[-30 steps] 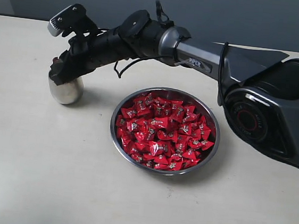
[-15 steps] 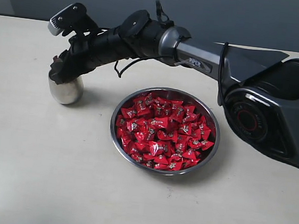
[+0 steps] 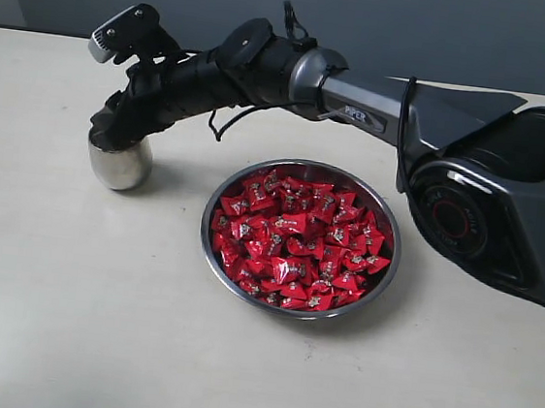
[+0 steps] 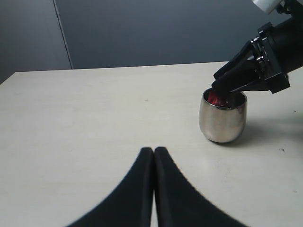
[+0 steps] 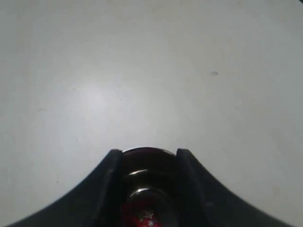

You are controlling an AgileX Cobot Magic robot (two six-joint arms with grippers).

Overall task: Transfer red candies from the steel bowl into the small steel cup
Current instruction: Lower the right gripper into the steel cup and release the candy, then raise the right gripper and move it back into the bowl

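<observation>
Wide, shallow and gleaming, the steel bowl [image 3: 206, 228] sits upright on the table with its thin rim catching the light. It's loaded with red candies [image 3: 298, 241]: shiny wrappers, pinched ends, small pale marks, heaped right across the basin. In the exterior view, over to the left and slightly farther back, clear of the bowl, stands the small steel cup [image 3: 119, 164], upright, egg-rounded and mirror-bright. Inside it, something red shows just below the rim, a red candy [image 4: 215, 99].
</observation>
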